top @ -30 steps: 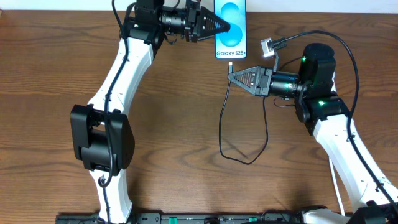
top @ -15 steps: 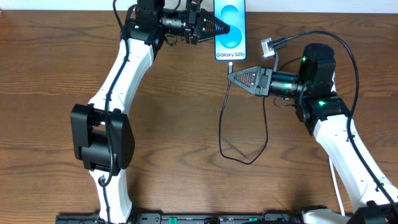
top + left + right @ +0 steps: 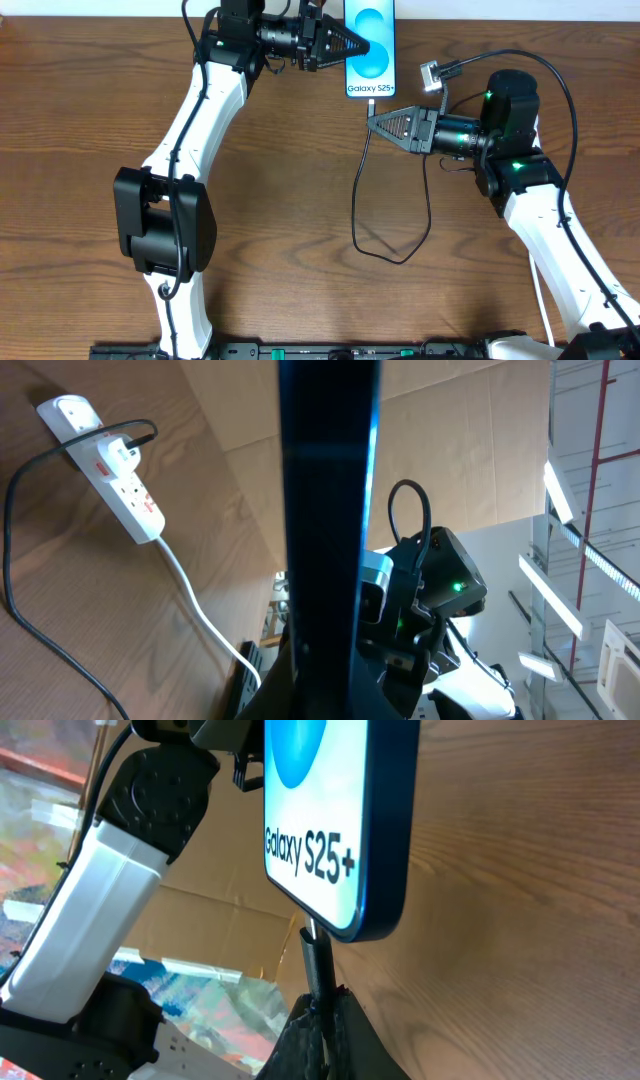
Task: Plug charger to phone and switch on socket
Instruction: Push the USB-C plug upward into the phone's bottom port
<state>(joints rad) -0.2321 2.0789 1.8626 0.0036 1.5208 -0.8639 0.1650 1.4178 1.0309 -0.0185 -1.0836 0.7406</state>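
The left gripper (image 3: 362, 44) pinches the slim, glossy phone (image 3: 376, 62) by its left edge. Just below the phone's rounded bottom edge, the right gripper (image 3: 371, 119) clamps the thin black charger (image 3: 316, 960) at its tip. Nothing has visibly shifted since earlier.

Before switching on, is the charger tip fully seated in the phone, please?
Not fully: charger tip meets the phone's bottom edge, bare metal showing; right gripper holds it.

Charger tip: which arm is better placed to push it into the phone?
Right. The right gripper holds the charger tip, lined up at the phone's bottom edge. The left gripper is occupied gripping the phone's side.
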